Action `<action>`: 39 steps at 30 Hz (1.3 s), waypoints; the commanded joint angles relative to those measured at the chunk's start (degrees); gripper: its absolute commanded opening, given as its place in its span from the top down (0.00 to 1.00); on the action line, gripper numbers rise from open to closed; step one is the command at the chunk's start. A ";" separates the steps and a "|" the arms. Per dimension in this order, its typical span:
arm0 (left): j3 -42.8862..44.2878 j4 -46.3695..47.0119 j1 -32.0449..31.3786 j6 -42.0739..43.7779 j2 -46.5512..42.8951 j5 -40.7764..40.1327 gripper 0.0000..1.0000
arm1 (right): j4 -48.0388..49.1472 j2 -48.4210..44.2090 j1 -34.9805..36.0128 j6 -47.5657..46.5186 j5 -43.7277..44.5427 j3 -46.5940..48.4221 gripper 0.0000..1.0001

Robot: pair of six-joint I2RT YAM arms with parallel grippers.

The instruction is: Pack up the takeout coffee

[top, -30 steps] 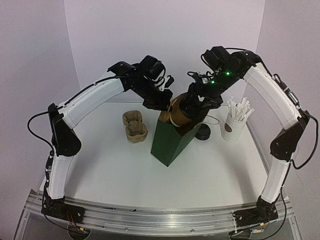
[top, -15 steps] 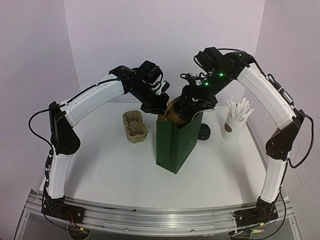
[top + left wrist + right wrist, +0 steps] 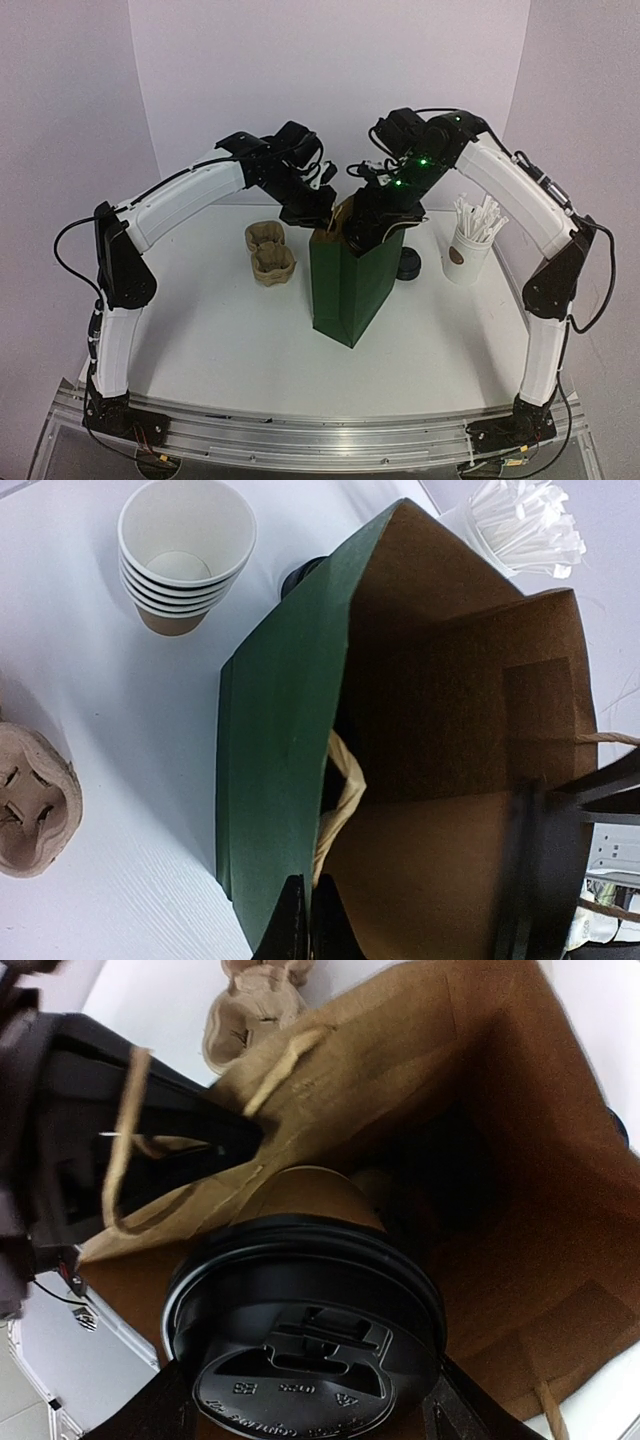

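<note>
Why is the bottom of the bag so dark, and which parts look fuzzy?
Right wrist view: the walls of the paper bag block the light, so deep inside goes black; the takeout coffee lid looks clear. Left wrist view: the right gripper is too close, dark and fuzzy. Top view: even light, soft shadows.

the bag is dark green outside and brown inside. the coffee cup is brown with a black lid. the counter is white. the stacked cups are brown outside, white inside.
</note>
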 commanded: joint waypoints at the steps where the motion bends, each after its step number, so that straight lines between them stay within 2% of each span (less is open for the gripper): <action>1: -0.88 2.40 -0.28 0.82 -3.73 1.39 1.00 | -13.30 2.10 0.96 -1.74 2.08 -1.72 0.27; 29: -0.10 2.80 -0.22 1.09 -2.82 1.57 1.00 | -15.18 4.31 5.14 -1.55 10.60 -5.39 0.26; 39: -0.92 2.81 -0.26 1.26 -3.40 1.41 1.00 | -15.49 5.55 6.52 -1.26 9.93 -6.97 0.25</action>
